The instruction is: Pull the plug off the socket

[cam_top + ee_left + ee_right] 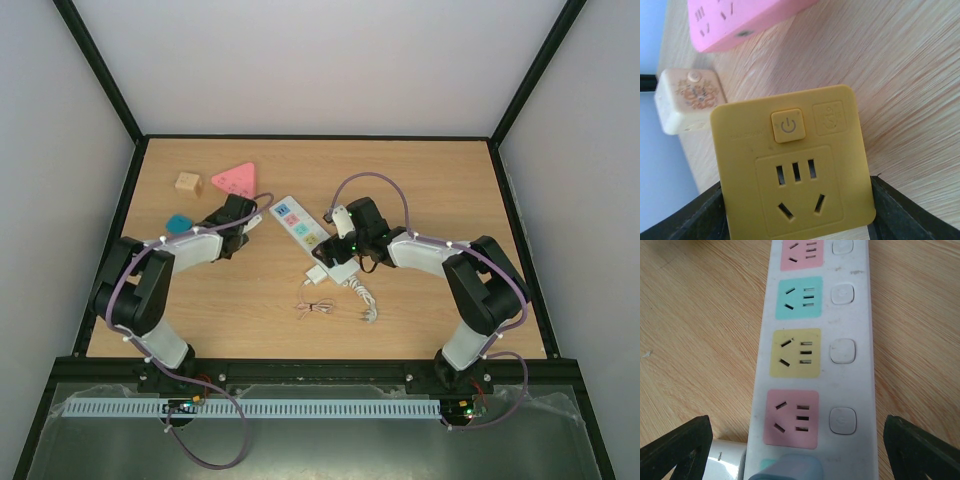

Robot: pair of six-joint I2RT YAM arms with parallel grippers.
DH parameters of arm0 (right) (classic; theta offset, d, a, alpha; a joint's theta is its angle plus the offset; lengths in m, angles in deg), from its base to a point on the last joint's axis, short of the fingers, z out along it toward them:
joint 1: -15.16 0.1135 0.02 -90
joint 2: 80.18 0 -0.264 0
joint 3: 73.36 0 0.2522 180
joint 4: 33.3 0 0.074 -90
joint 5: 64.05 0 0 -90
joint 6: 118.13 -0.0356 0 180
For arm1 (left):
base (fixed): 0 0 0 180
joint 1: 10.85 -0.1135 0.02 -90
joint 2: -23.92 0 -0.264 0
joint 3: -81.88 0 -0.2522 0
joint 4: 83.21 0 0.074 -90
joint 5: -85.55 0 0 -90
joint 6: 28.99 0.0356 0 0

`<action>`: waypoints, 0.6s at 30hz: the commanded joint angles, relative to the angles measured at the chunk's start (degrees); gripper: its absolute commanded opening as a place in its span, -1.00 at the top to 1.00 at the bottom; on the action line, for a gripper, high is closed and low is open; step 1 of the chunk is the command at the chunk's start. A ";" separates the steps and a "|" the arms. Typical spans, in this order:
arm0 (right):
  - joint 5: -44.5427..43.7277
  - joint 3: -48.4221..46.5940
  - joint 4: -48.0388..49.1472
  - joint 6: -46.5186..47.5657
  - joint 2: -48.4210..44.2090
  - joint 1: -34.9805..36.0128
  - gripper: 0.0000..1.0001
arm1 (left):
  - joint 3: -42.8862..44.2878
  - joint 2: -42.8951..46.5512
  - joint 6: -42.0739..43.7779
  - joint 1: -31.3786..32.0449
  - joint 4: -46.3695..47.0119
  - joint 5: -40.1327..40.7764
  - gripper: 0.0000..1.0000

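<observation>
Right pincer (795, 440) hangs wide open over the long white power strip (860, 385). The small white boxy plug (318, 272) sits at its cord end. I'd drop lower, pinch the plug squarely, then pull straight. Left pincer (797, 222) grips a yellow square socket block (790, 165).

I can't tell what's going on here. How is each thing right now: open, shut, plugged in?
Socket: lying flat, four visible outlets empty.
Plug: by the socket's near end; plugged in or not, can't tell.
Left claw: shut on a yellow block.
Right claw: open, over the socket.
</observation>
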 commanded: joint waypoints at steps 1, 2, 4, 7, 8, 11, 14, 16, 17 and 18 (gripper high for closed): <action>-0.49 -0.41 -0.70 0.58 -1.80 -0.14 -0.82 | -4.80 1.65 9.09 -0.75 9.38 10.36 0.08; -0.43 -0.37 -0.70 0.60 -1.84 -0.14 -0.83 | -5.63 1.46 10.49 -0.96 11.22 11.51 0.08; -0.40 -0.43 -0.70 0.57 -1.96 -0.14 -0.82 | -6.22 0.86 11.97 -1.09 13.54 13.04 0.07; -0.32 -0.37 -0.77 0.57 -2.07 -0.22 -0.82 | -6.20 -0.53 12.62 -1.09 15.27 14.03 0.05; -0.40 -0.36 -0.79 0.67 -2.11 -0.22 -0.82 | -6.07 -1.13 12.84 -1.09 15.81 14.36 0.04; -0.46 -0.19 -0.88 0.79 -2.32 -0.23 -0.82 | -6.05 -3.17 13.70 -1.17 17.79 15.48 0.00; -0.42 -0.25 -0.96 0.76 -2.35 -0.47 -0.82 | -5.42 -4.58 13.43 -1.25 18.32 15.69 -0.06; -0.29 -0.26 -0.97 0.81 -2.42 -0.57 -0.82 | -5.11 -5.42 13.34 -1.20 18.60 15.85 -0.10; -0.28 -0.26 -0.97 0.78 -2.37 -0.62 -0.83 | -4.84 -5.85 13.24 -1.13 18.75 16.01 -0.12; -0.24 -0.25 -0.97 0.72 -2.40 -0.58 -0.82 | -4.46 -6.29 12.90 -1.13 18.54 16.04 -0.14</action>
